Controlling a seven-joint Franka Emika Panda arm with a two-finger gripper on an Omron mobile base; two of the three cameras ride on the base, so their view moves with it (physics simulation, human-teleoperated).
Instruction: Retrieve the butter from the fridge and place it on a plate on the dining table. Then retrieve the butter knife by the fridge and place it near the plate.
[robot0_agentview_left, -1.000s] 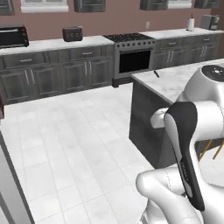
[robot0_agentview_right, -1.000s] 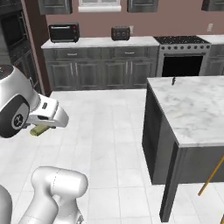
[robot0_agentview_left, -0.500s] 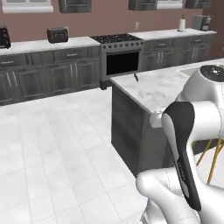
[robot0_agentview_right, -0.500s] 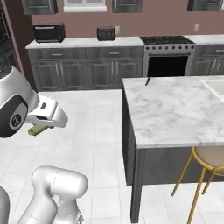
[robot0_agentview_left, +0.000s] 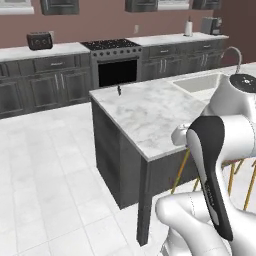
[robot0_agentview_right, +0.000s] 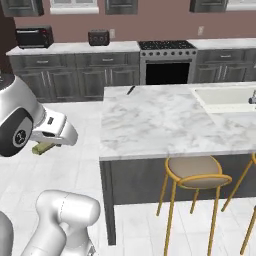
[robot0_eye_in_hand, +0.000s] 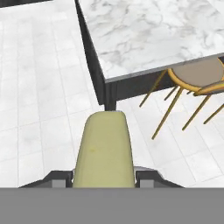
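**Butter in the claw, table ahead**

Our gripper is clamped on the butter: in the hand view the pale stick juts forward between the two dark tips, pointing at the near corner of the dining table and a stool tucked under it.

In the left base view we see the marble top and a small dark upright shape at its far edge, too small to name.

In the right base view the butter peeks out below our white hand, held low beside the arm, well apart from the table.

To do this carry well, we judge we should keep the grip firm, hold the stick level, and lift it above the tabletop before reaching over.

The plate is something we cannot make out on the marble, so the drop spot is unsettled. The table's far right is cut off.
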